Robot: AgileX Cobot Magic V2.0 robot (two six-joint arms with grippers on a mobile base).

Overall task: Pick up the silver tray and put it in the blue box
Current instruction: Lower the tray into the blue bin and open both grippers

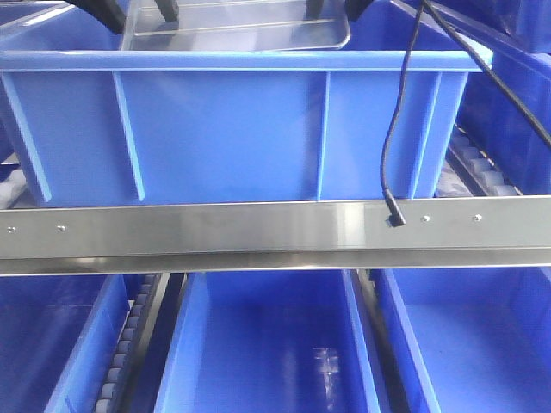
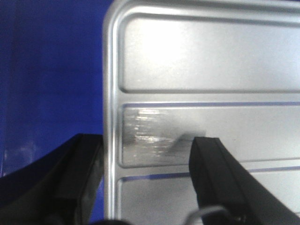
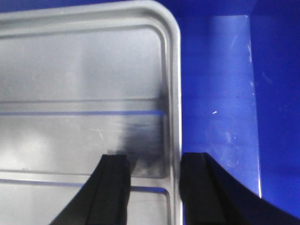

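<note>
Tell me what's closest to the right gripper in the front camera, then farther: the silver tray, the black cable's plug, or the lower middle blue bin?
1. Silver tray, top, right beside the right gripper.
2. Black cable's plug, lower down on the metal rail.
3. Lower middle blue bin, at the bottom.

A steel rail (image 1: 258,232) spans blue bins (image 1: 267,344) below.

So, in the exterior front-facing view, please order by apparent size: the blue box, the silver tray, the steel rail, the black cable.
1. blue box
2. steel rail, crossing the full width
3. silver tray, partly cut off by the frame, so its rank is unsure
4. black cable, long but thin
</note>
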